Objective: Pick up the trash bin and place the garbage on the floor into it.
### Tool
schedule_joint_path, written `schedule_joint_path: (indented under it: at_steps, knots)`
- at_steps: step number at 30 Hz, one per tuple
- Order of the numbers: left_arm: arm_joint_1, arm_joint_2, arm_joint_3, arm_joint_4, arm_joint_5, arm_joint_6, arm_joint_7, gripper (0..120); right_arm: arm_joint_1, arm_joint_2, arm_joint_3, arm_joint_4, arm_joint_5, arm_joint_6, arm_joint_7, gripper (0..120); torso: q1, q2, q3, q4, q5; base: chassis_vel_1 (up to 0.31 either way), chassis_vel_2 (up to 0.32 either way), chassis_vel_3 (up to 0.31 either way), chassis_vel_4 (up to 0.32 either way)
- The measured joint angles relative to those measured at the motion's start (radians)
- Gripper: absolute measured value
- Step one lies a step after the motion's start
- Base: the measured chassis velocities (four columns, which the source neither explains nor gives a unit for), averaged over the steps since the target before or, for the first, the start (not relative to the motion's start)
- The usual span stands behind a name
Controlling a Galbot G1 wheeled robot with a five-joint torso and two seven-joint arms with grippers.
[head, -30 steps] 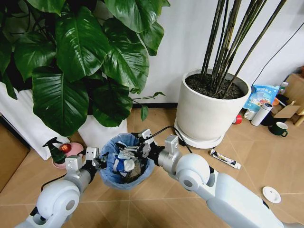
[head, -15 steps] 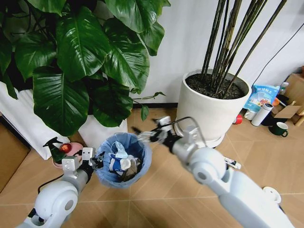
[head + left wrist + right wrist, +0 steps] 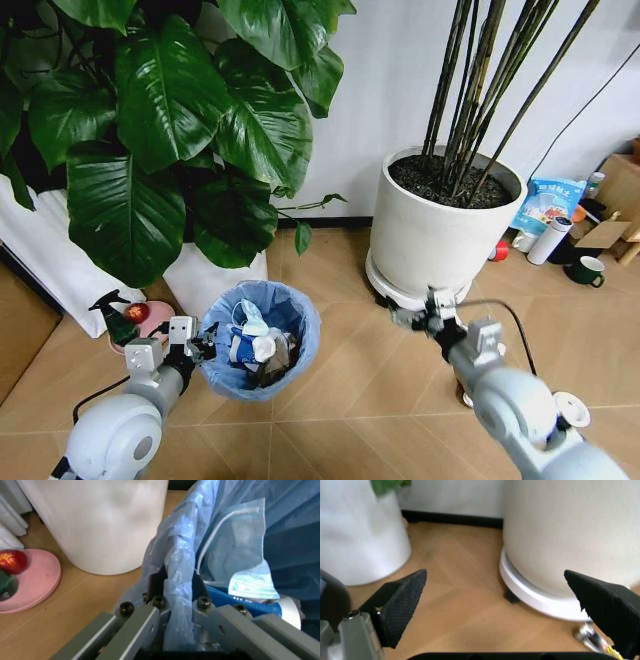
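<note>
Thin tube (image 3: 594, 642) — mostly cut off

Bare floor (image 3: 350, 380) lies open between the trash bin (image 3: 262, 338) and the right hand (image 3: 428, 309); the white plant pot (image 3: 440, 225) blocks just behind that hand.

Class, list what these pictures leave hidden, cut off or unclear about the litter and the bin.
- Thin tube: cut off by the right wrist view's edge; in the head view the right end effector covers it.
- Trash bin: its black body is hidden under the blue bag.
- White round lid: partly behind the right arm.
- Items deep in the bin: overlapped, unidentifiable.
</note>
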Motion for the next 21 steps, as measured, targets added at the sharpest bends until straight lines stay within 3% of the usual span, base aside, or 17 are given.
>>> schedule_joint_path:
  at_steps: [11, 21]
  knots:
    - [0.021, 0.002, -0.012, -0.021, 0.003, -0.002, 0.0, 0, -0.063, 0.06, 0.058, -0.058, -0.054, 0.051, -0.016, 100, 0.0, 0.0, 0.0, 0.0006, -0.0001, -0.022, -0.017, 0.019, 0.02]
    - [0.032, -0.001, -0.008, -0.022, 0.014, -0.004, -0.001, 0, -0.078, 0.079, 0.094, -0.109, -0.06, 0.085, -0.042, 100, 0.0, 0.0, 0.0, 0.0003, -0.0002, -0.149, -0.15, 0.15, 0.142]
